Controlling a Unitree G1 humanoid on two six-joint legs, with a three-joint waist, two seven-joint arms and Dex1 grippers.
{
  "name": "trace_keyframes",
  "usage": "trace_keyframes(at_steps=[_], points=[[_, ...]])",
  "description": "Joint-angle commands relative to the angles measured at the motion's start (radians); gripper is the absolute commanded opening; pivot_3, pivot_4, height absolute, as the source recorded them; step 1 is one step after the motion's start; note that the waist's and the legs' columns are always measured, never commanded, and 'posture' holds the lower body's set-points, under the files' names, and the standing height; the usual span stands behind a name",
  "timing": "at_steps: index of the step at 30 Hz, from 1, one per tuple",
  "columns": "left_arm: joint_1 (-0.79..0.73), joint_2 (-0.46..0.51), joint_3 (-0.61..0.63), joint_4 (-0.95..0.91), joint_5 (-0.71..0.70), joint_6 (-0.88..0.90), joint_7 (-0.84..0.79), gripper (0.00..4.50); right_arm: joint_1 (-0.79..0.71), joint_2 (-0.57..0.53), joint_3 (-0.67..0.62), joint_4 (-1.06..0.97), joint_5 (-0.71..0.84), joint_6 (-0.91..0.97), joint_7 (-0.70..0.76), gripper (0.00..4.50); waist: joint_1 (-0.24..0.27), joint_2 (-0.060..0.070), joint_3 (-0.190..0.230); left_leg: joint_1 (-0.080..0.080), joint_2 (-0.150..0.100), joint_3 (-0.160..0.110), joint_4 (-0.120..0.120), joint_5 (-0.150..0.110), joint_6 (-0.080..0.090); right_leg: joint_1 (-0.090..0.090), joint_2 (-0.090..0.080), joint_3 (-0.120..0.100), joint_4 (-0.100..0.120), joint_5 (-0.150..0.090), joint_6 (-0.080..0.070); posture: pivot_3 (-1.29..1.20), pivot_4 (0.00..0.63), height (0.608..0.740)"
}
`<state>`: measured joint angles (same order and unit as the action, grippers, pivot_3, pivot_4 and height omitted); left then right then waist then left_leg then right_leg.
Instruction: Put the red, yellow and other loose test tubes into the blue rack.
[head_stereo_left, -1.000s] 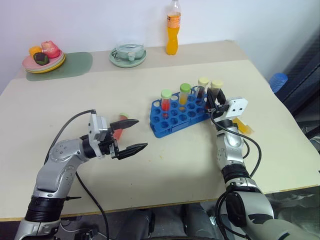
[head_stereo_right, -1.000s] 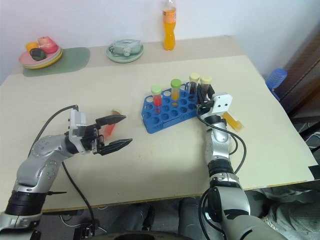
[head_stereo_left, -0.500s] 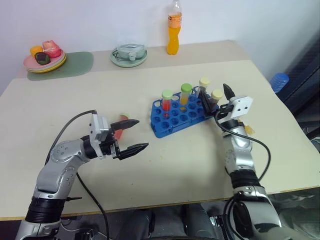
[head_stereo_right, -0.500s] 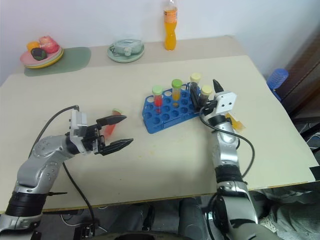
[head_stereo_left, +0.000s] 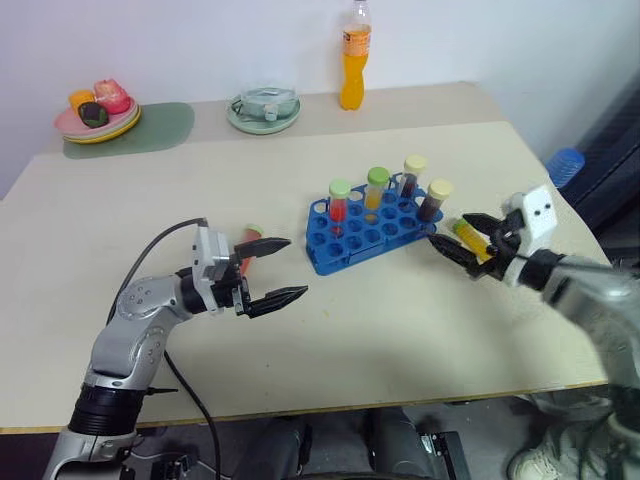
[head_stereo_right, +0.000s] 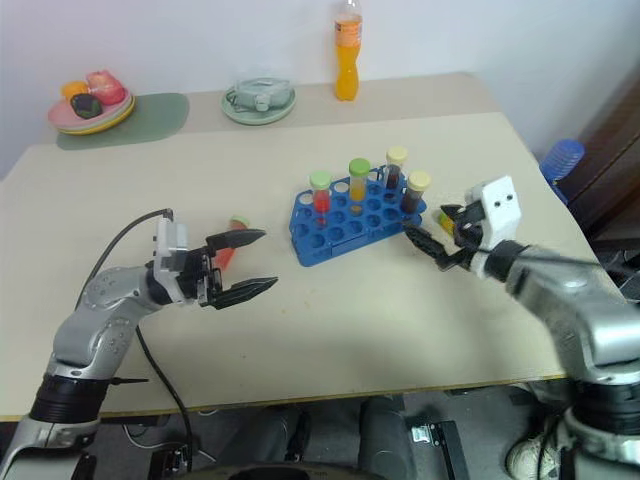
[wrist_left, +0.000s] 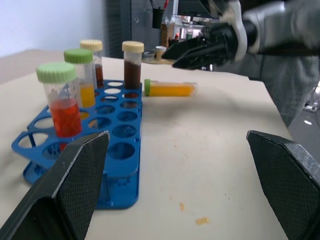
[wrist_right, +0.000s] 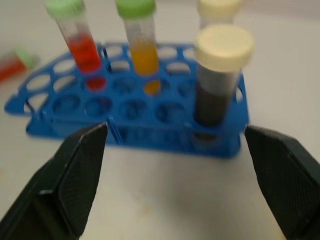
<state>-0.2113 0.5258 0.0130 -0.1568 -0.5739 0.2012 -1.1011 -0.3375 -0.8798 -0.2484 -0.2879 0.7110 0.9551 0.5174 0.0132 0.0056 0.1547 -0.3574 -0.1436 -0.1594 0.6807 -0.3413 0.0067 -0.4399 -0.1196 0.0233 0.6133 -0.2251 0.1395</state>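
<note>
The blue rack (head_stereo_left: 372, 232) stands mid-table and holds a red tube (head_stereo_left: 339, 203), a yellow tube (head_stereo_left: 376, 190) and two dark cream-capped tubes (head_stereo_left: 436, 201). A loose red tube (head_stereo_left: 250, 240) lies left of the rack, just behind the far finger of my left gripper (head_stereo_left: 298, 266), which is open and empty and points toward the rack. A loose yellow tube (wrist_left: 170, 89) lies on the table right of the rack. My right gripper (head_stereo_left: 448, 230) hovers open and empty above it, facing the rack (wrist_right: 150, 112).
At the back stand an orange drink bottle (head_stereo_left: 351, 62), a green dish with a glass bowl (head_stereo_left: 263, 108) and a plate of fruit (head_stereo_left: 97, 112) on a green mat. A blue object (head_stereo_left: 563, 162) sits beyond the table's right edge.
My right gripper opened, let go of the cream-capped dark tube now standing in the rack, and pulled back to the right. The left arm stayed put.
</note>
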Motion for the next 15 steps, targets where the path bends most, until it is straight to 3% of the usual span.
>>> trace_keyframes(at_steps=[1, 7, 15], points=[[-0.024, -0.009, -0.008, 0.004, 0.012, -0.031, -0.018, 4.50, -0.119, -0.103, 0.071, 0.156, -0.067, 0.097, 0.043, 4.46, 0.002, 0.000, 0.000, 0.000, 0.000, 0.000, 0.000, 0.000, 0.000, 0.000, 0.000, 0.000, 0.000, 0.000, 0.000, 0.00, 0.150, 0.740], [-0.027, -0.021, -0.019, 0.010, 0.025, -0.040, -0.024, 4.50, -0.295, -0.163, 0.288, 0.355, -0.225, 0.068, 0.178, 4.46, -0.001, -0.001, 0.000, -0.001, 0.000, 0.001, 0.000, 0.000, 0.000, -0.001, -0.001, -0.001, 0.000, 0.000, 0.000, 0.00, 0.150, 0.740], [0.004, -0.018, -0.017, -0.027, 0.027, -0.038, -0.009, 4.50, -0.462, -0.114, 0.415, 0.588, -0.349, 0.039, 0.316, 4.46, 0.001, -0.001, 0.000, -0.003, 0.000, 0.001, 0.000, 0.000, 0.000, -0.003, -0.001, -0.001, 0.000, 0.000, 0.000, 0.00, 0.150, 0.740]])
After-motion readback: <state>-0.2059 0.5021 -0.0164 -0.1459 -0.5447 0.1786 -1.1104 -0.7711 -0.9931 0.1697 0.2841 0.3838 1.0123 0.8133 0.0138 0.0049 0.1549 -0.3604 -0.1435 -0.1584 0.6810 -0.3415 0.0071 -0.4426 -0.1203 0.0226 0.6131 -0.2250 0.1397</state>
